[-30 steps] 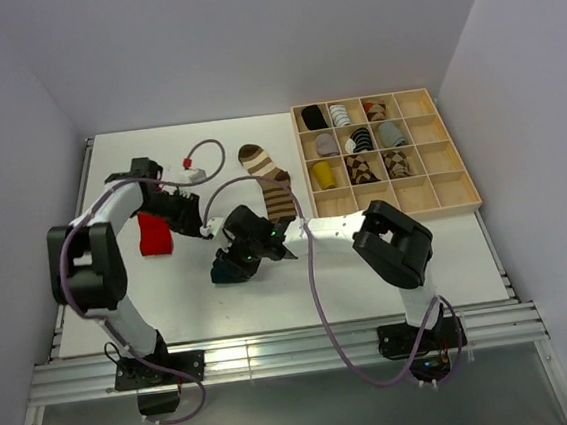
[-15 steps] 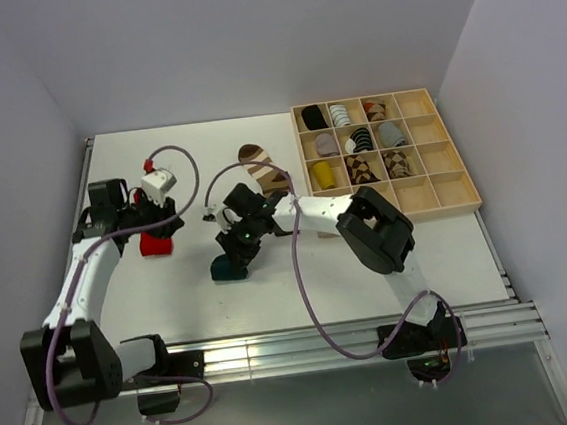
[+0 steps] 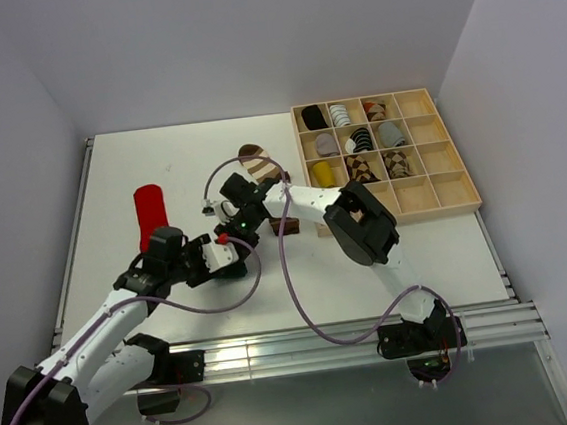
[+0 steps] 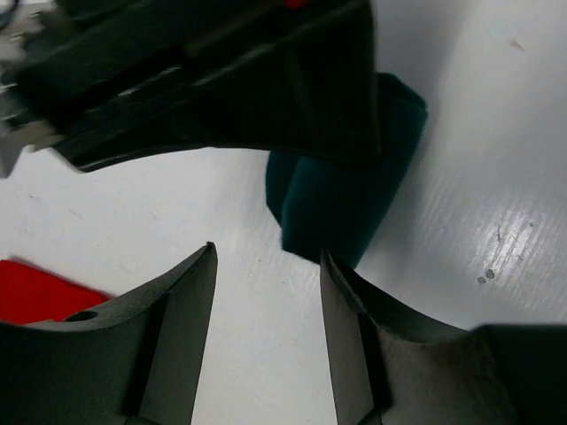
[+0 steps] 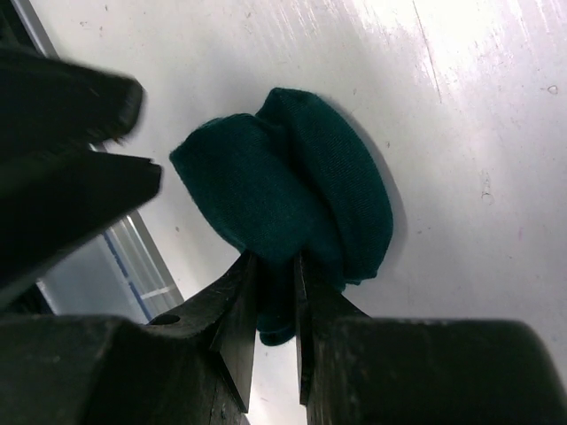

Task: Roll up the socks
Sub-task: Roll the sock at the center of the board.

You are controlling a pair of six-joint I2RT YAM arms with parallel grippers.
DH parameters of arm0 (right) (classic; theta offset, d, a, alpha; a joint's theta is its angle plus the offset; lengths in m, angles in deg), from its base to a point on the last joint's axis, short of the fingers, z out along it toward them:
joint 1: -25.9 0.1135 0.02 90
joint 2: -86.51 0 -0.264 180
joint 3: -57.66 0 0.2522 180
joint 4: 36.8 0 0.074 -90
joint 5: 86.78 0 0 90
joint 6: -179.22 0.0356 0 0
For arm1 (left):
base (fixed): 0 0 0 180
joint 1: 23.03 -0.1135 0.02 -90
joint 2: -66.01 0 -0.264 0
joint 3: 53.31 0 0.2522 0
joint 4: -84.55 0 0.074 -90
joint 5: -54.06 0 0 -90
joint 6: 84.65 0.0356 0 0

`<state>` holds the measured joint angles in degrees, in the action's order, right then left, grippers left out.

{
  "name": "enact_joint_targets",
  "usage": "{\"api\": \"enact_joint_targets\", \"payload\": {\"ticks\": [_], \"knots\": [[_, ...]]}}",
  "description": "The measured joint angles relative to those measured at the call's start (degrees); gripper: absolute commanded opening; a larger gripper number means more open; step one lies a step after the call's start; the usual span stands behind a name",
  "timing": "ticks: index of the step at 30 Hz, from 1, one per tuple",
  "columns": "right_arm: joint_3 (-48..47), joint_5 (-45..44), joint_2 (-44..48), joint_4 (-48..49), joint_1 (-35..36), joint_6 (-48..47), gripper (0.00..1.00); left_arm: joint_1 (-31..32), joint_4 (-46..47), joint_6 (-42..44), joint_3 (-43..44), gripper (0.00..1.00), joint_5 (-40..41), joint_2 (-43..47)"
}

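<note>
In the right wrist view the dark teal sock (image 5: 292, 186) lies bunched in a thick fold on the white table, and my right gripper (image 5: 275, 261) is shut on its near edge. My left gripper (image 4: 267, 257) is open over bare table with nothing between its fingers. The teal sock (image 4: 345, 204) starts just beyond its right fingertip. From above, both grippers meet mid-table, the left gripper (image 3: 225, 250) below the right gripper (image 3: 237, 227), and they cover the teal sock. The red sock (image 3: 149, 213) lies flat at the left. The striped sock (image 3: 256, 160) shows behind the right arm.
A wooden compartment tray (image 3: 457, 191) stands at the back right with several rolled sock bundles in it. The right arm's body (image 4: 221, 80) fills the top of the left wrist view. The red sock (image 4: 35, 292) shows at that view's lower left.
My left arm has left the red sock, swung to the table's front and come up to the teal sock with its jaws opening. The right gripper has moved slightly back, still holding the teal sock.
</note>
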<state>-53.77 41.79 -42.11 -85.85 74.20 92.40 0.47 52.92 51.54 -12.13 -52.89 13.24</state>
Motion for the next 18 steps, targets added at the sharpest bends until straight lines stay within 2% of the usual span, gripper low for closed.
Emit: {"api": "enact_joint_targets", "payload": {"ticks": [12,18], "knots": [[-3.3,3.4,-2.7,-3.3,-1.3,0.7,0.12,13.5,4.4,2.6,-5.2,0.56,8.3,-1.6],[-3.5,4.2,-3.0,-3.5,-1.7,0.9,0.12,16.9,8.3,2.6,-7.1,0.56,11.2,-3.5]]}}
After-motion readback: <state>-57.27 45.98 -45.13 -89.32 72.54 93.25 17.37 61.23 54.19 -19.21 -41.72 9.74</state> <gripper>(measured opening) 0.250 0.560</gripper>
